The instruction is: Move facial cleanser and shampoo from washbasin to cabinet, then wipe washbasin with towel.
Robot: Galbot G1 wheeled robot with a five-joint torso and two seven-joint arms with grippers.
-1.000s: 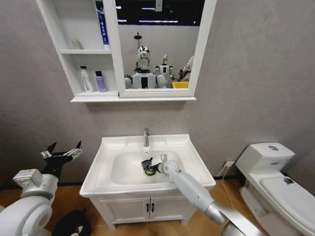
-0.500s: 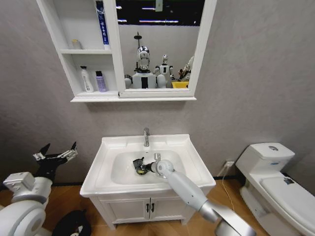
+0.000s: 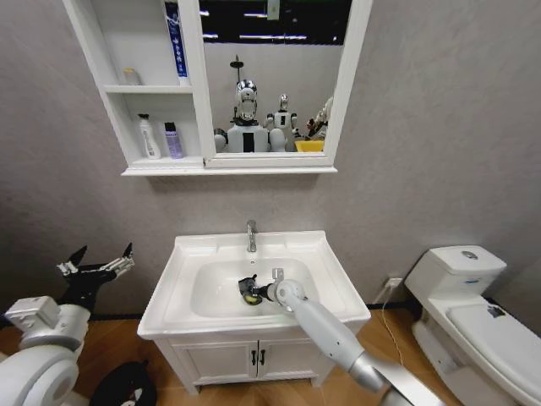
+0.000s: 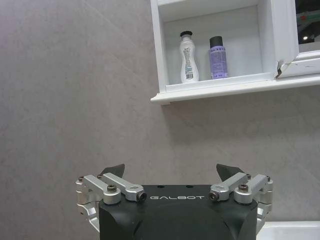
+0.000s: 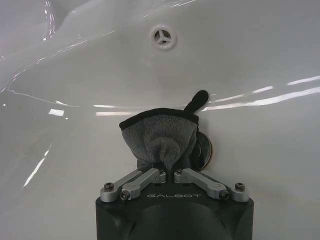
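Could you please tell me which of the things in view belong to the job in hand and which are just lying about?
Part of the job:
washbasin
towel, held in the right gripper over the drain
white bottle and purple bottle on the cabinet shelf
left gripper, open, idle beside the basin

Just lying about:
toilet
blue tube

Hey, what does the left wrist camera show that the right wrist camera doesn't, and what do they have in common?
Left wrist view alone: the open left gripper facing the grey wall, with the cabinet shelf holding a white bottle and a purple bottle. Right wrist view alone: the right gripper shut on the towel, pressed inside the washbasin bowl over the drain. Shared: each shows its own black gripper body at the frame's lower edge.
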